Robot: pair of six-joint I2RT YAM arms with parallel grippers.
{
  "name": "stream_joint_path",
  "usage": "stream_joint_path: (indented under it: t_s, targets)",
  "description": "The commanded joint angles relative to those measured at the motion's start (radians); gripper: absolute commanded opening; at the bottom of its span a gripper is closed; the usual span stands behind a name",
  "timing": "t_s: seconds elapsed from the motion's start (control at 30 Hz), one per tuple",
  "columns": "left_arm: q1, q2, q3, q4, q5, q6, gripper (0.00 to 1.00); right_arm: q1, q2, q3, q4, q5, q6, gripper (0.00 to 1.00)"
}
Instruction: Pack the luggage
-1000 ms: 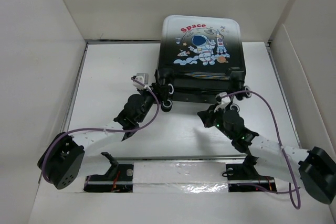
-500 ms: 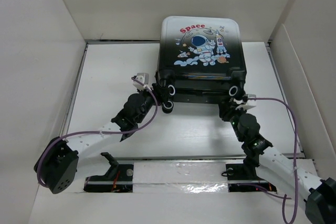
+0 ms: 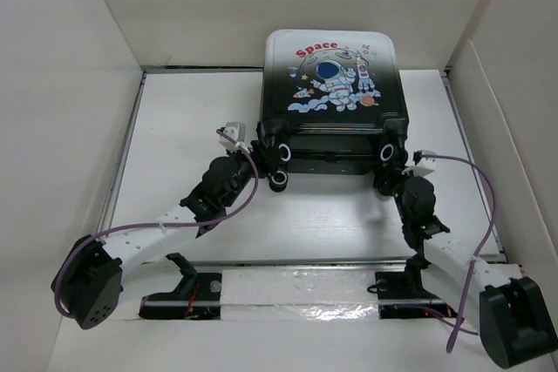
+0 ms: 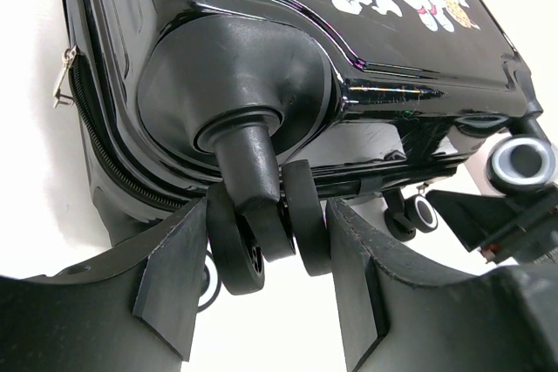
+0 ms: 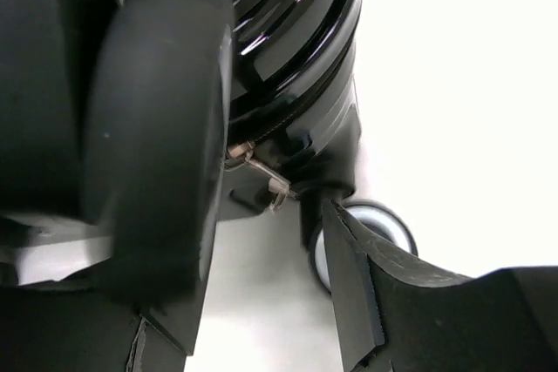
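Observation:
The luggage (image 3: 336, 84) lies flat and closed at the back of the table, astronaut side up, its casters facing the arms. My left gripper (image 3: 266, 163) is at the near-left corner. In the left wrist view its fingers (image 4: 174, 285) press both sides of a black twin caster wheel (image 4: 235, 250), so the left gripper (image 4: 266, 294) is shut on that wheel. My right gripper (image 3: 388, 176) is at the near-right corner. In the right wrist view the right gripper (image 5: 261, 285) stands open, with a big blurred caster wheel (image 5: 153, 128) by its left finger and a zipper pull (image 5: 261, 176) above the gap.
White walls (image 3: 70, 128) box in the table on the left, back and right (image 3: 514, 128). A taped rail (image 3: 296, 289) runs along the near edge between the arm bases. A second, white-hubbed caster (image 5: 384, 224) sits behind my right finger.
My right arm has swung from the middle of the luggage's near side to its right caster, and its jaws have gone from shut to open. The luggage has shifted slightly left. The left grip is unchanged.

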Motion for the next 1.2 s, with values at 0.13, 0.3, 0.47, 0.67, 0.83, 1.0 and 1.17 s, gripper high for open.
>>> stream_joint_path:
  t_s: [0.13,0.3,0.47,0.67,0.83,1.0,1.17]
  targets:
    - [-0.013,0.004,-0.023,0.118,0.176,0.008,0.0,-0.101,0.195,0.057,0.381,-0.231,-0.114,0.54]
    - [-0.013,0.015,-0.038,0.131,0.213,0.01,0.0,-0.101,0.339,0.08,0.557,-0.309,-0.155,0.31]
    - [-0.013,0.016,-0.049,0.134,0.212,0.011,0.0,-0.101,0.369,0.054,0.664,-0.31,-0.161,0.09]
    - [-0.013,0.045,-0.04,0.164,0.235,-0.005,0.0,-0.009,0.398,0.014,0.722,-0.244,-0.138,0.0]
    - [-0.004,0.025,-0.03,0.15,0.212,-0.002,0.0,0.085,0.403,-0.059,0.823,-0.107,-0.082,0.0]
    - [-0.004,-0.027,-0.038,0.131,0.19,0.001,0.0,0.085,0.263,-0.015,0.496,0.007,0.016,0.46]
    - [-0.004,-0.048,-0.044,0.135,0.19,-0.001,0.0,0.061,0.18,-0.03,0.443,0.062,0.063,0.65]
